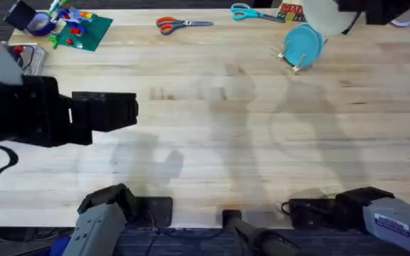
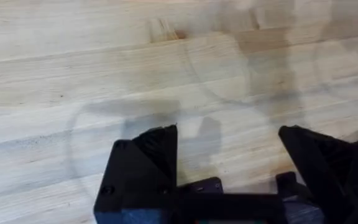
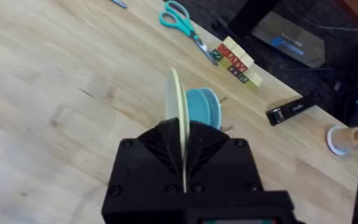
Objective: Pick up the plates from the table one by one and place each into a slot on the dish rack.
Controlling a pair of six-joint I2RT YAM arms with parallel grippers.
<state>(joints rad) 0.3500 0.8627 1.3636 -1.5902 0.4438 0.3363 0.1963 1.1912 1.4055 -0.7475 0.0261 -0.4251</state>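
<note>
My right gripper is shut on a pale yellow-cream plate, held on edge between the black fingers. From overhead that plate shows as a pale blur at the far right, just past the dish rack. Two blue plates stand on edge in the rack's slots, seen from overhead as a light blue disc. The held plate hovers above and in front of them. My left gripper is open with nothing in it, above bare table at the left.
Orange scissors and teal scissors lie along the far edge. Lettered toy blocks sit behind the rack. A green toy board is at the far left. A black stapler and a small cup lie beyond the rack.
</note>
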